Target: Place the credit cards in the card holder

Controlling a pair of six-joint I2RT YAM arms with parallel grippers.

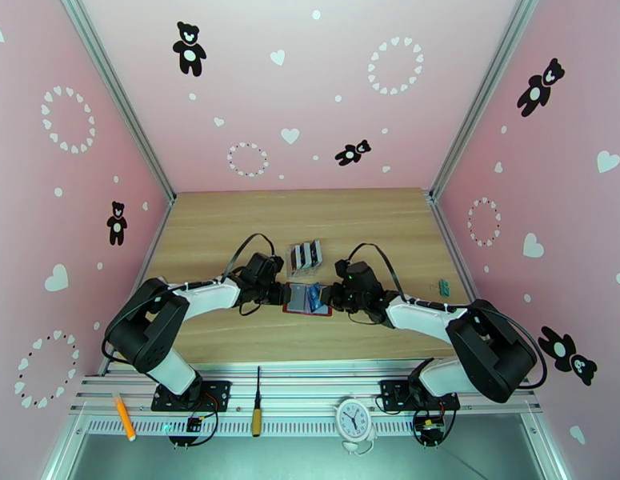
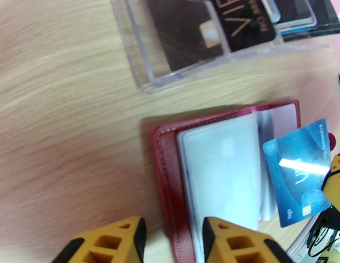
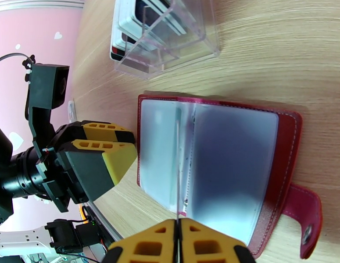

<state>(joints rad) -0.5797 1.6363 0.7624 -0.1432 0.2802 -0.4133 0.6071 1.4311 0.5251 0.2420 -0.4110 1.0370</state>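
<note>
From above I see the open red wallet (image 1: 298, 298) on the table (image 1: 230, 226), between the left gripper (image 1: 279, 294) and the right gripper (image 1: 332, 296), with a clear rack (image 1: 306, 255) just behind it. My left wrist camera shows the left gripper half open, its fingers (image 2: 222, 242) either side of the wallet's edge. On my right wrist camera, the right gripper pinches the blue card (image 3: 176, 172) edge-on over the wallet's pockets.

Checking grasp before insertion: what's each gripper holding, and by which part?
Right gripper pinches the blue card by one edge. Left gripper is open at the wallet edge, holding nothing.
</note>
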